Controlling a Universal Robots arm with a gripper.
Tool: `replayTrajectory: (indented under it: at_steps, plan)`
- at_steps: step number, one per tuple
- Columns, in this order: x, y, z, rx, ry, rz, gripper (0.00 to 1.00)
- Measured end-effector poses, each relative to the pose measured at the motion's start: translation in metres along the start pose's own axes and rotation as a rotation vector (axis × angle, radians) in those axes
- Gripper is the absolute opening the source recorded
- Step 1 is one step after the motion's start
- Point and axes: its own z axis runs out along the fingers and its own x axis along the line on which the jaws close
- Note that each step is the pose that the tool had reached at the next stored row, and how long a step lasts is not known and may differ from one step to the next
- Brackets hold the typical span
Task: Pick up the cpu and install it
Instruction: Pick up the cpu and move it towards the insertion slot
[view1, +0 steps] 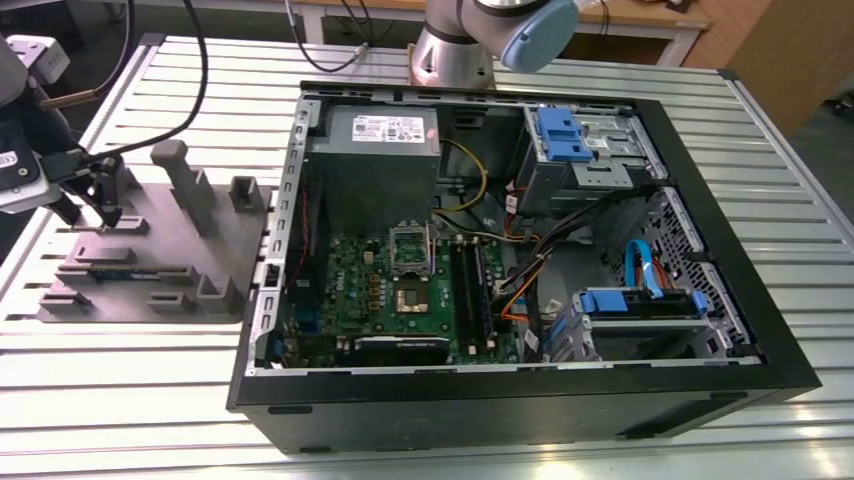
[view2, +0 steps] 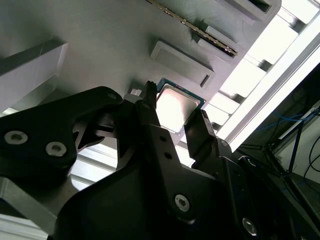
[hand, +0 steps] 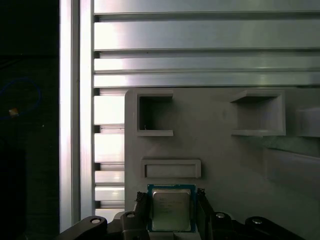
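Black two-finger gripper (view1: 91, 215) sits at the exterior view's left, mid-height of the frame, pointing down onto the large grey moulded plastic tray (view1: 174, 225) w/ upright posts. The tray lies on the slatted aluminium table (view1: 160, 400), just beside the open black computer case (view1: 534, 400), which takes up the centre & the exterior view's right.

In both wrist views the gripper (view2: 173, 102) (hand: 171, 198) is down over the cpu (view2: 176, 107) (hand: 171, 210), a small flat square chip w/ silver-grey metal top & thin green rim. The chip is held flat above the tray (hand: 225, 165) near one edge, next to a shallow rectangular recess, w/ 2 deeper square pockets further along. Black fingers (view2: 150, 117) (hand: 142, 206) are apart, one against each of two opposite chip edges, so the cpu sits btwn them. The pads grip the edges. Chip is lifted.

Inside the case the green motherboard (view1: 400, 300) lies flat at the lower centre of the exterior view, its square silver-framed socket (view1: 408, 297) well apart from the gripper. Grey box w/ white label (view1: 380, 130) is above it in the frame. Silver arm segment w/ blue cap (view1: 494, 35) stands at the top centre, behind the case
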Motion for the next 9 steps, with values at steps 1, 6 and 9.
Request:
replayTrajectory:
  at_steps: [1,6,9]
  plan:
    - [0.0000,0.0000,-0.0001,0.0000,-0.0001,0.000,0.47]
    - [0.0000,0.0000,-0.0011,0.0000,0.0000,0.000,0.47]
    - [0.0000,0.0001,-0.0016,-0.0001,-0.0001,0.000,0.47]
